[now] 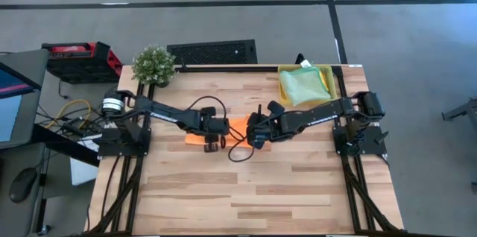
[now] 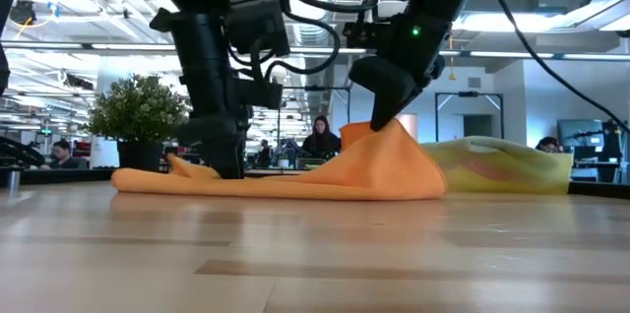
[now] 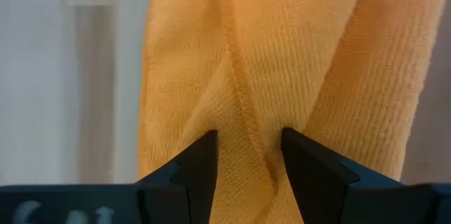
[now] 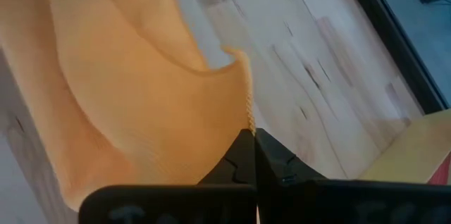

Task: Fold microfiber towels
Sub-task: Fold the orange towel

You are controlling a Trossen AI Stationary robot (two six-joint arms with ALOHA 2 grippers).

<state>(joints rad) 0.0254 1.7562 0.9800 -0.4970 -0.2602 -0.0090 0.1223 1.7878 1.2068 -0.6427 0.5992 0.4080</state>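
An orange microfiber towel lies crumpled at the table's middle, between my two grippers. My right gripper is shut on it and raises its right part into a peak. The rest lies in folds on the wood. My left gripper is open and points down over the towel's left part, with a hemmed fold showing between its fingers. A pale green towel lies in the yellow tray at the far right. My right gripper pinches a hemmed edge of the orange towel between its two fingertips, slanting down from above and from the table's right. The cloth hangs slack from the fingers, with its lower parts on the table. My left gripper's fingertips stand low at the towel; whether they touch it I cannot tell.
A potted plant stands at the far left corner. The tray takes up the far right corner. Bare wood stretches toward the near edge. People sit in the room beyond the table.
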